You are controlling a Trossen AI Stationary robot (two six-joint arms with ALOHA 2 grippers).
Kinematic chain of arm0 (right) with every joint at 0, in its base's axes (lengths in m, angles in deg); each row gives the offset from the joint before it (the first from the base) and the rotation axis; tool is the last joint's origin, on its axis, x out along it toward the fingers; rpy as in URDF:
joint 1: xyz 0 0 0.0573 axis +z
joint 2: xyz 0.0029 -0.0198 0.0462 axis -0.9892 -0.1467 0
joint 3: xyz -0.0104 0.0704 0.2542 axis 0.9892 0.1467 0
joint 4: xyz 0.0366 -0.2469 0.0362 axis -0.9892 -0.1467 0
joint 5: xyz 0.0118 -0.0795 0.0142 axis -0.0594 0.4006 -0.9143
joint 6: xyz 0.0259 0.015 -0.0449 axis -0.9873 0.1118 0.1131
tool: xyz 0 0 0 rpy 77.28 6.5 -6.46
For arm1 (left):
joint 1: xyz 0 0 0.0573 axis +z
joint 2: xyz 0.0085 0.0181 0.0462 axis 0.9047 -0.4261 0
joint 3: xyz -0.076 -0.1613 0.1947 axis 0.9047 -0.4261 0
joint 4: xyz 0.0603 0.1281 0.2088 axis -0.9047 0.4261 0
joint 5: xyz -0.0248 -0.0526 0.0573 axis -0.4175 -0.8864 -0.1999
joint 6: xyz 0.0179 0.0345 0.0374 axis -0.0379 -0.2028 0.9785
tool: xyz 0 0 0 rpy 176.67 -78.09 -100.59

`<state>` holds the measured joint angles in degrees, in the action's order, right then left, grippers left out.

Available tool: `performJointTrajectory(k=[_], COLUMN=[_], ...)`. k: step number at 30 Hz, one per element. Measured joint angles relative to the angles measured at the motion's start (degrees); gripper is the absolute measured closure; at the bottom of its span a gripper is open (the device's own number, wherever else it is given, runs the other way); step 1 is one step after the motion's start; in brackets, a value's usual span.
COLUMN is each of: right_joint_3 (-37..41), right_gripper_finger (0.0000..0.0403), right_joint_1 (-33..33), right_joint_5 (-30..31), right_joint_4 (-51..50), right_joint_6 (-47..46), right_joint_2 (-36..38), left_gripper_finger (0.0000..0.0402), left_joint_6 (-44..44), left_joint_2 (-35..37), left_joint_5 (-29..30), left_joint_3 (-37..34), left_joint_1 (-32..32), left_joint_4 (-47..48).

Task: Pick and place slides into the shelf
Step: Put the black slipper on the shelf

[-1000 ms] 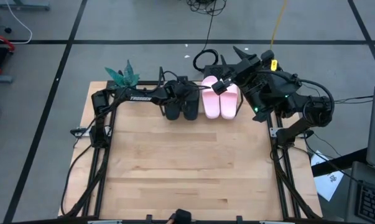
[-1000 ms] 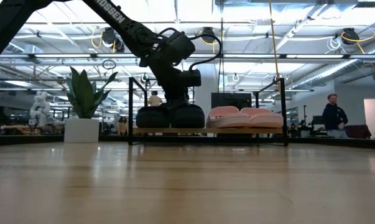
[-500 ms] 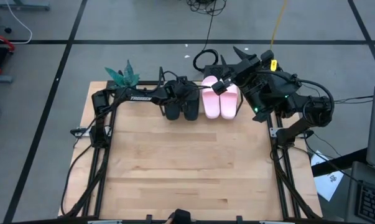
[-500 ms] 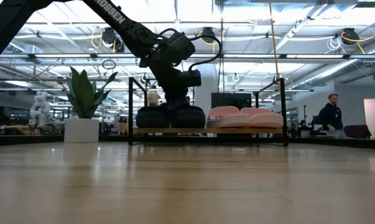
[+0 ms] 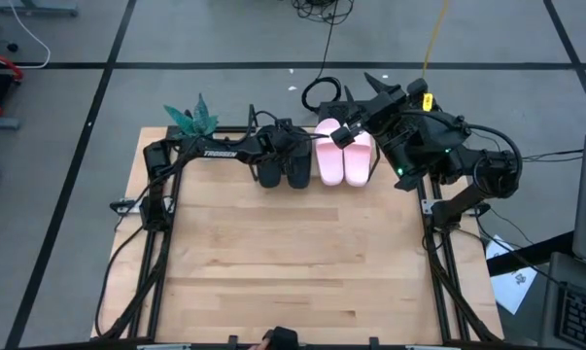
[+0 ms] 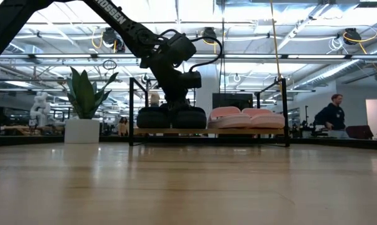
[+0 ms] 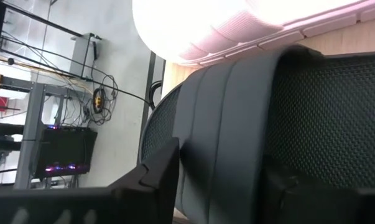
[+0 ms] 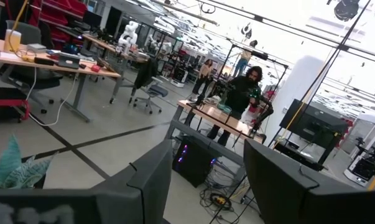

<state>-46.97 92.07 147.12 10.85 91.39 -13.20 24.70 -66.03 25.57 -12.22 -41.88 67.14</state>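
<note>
A: Slides status?
B: All four sit on shelf. Left tool rests at black pair, fingers straddling a strap. Right tool: fingers apart, empty. Release underway.

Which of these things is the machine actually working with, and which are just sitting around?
Part of the job:
- black slides
- pink slides
- shelf
- left pincer, at the black slides
- right pincer, above the pink slides

Just lying about:
- potted plant
- cables on the floor
</note>
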Motion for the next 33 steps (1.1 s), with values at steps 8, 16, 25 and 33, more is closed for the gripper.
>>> performJointTrajectory(k=[8, 16, 25, 33], right_joint_3=[0.00, 0.02, 0.02, 0.02], right_gripper_finger=[0.0213, 0.0213, 0.0213, 0.0213], right_joint_1=[0.00, 0.00, 0.00, 0.00], right_joint_5=[0.00, 0.00, 0.00, -0.07], right_joint_4=[0.01, 0.01, 0.01, 0.00], right_joint_6=[-0.02, -0.04, -0.04, -0.04], right_joint_2=[0.01, 0.01, 0.01, -0.01], left_gripper_finger=[0.0236, 0.0200, 0.0151, 0.0122], left_joint_6=[-0.19, -1.35, -1.53, -1.09], left_joint_2=[0.00, 0.00, 0.00, 0.00], left_joint_5=[0.21, 0.46, 1.73, 4.65], left_joint_3=[0.00, 0.00, 0.00, 0.00], left_joint_1=[0.00, -0.02, -0.63, -2.09], left_joint_4=[-0.21, -1.22, -1.39, -1.46])
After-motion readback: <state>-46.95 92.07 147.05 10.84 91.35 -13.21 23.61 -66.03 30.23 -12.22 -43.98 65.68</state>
